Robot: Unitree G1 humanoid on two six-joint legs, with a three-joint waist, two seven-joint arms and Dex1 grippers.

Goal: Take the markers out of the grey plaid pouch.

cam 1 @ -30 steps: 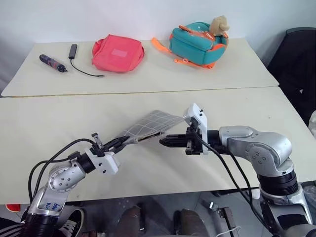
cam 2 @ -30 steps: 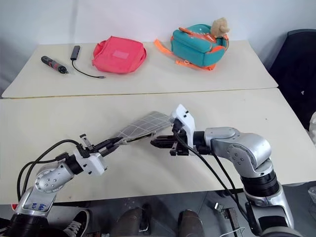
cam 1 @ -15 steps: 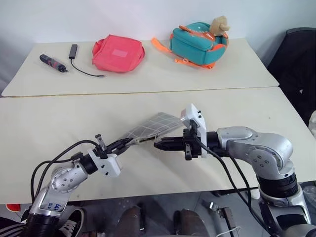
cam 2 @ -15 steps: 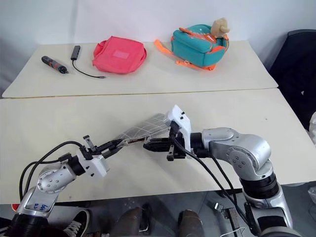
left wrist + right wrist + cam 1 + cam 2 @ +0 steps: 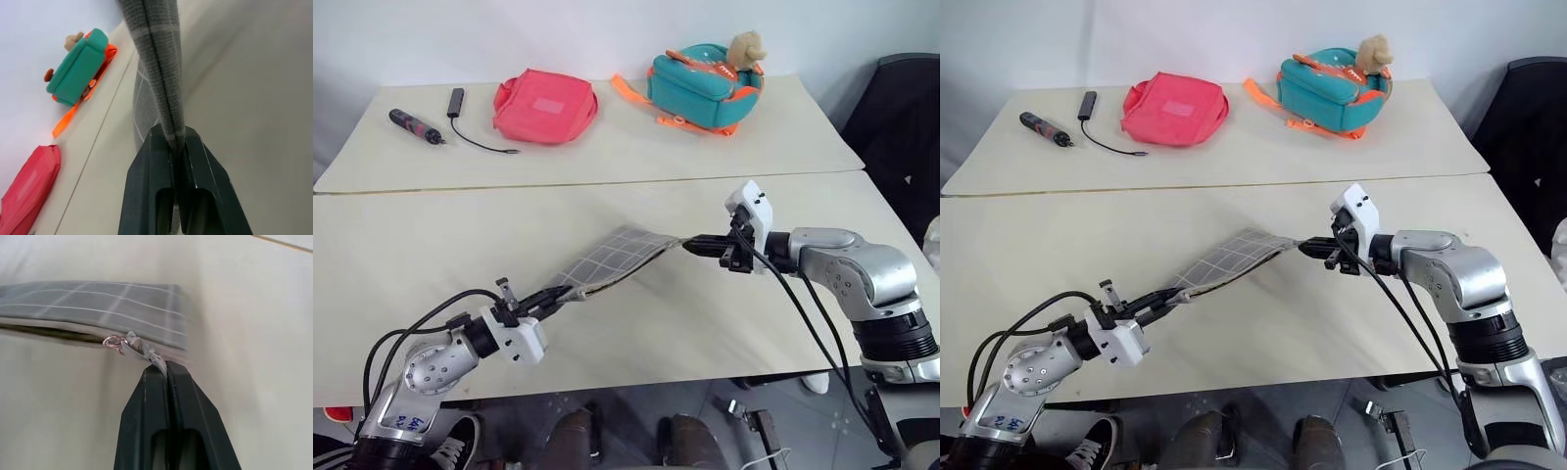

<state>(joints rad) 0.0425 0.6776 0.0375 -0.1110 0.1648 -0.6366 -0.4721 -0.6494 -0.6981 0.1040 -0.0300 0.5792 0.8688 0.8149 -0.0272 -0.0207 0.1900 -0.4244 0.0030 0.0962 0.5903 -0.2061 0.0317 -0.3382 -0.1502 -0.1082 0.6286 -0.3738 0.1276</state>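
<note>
- My right gripper [image 5: 165, 367] has its fingers pinched on the zip pull [image 5: 139, 349], a small grey tab on a pinkish metal ring at the pouch's corner.
- My left gripper [image 5: 176, 142] is clamped on the opposite end of the pouch [image 5: 612, 259], fabric edge squeezed flat between the black fingers.
- Over the last second my right hand has swung out to the right, away from the left one; it was near the pouch's middle, and now sits past its far corner. I read that as the zip drawn along the edge, so the mouth should be open or nearly so.
- The pouch now hangs stretched between both grippers, just above the table [image 5: 431, 245]; a dark slit shows along its lower edge in the right wrist view.
- I can see no markers; I judge they're inside.
- The pouch is soft grey woven cloth with thin white grid lines, flat and rectangular, sagging slightly.
- The table is smooth, matte cream.
</note>
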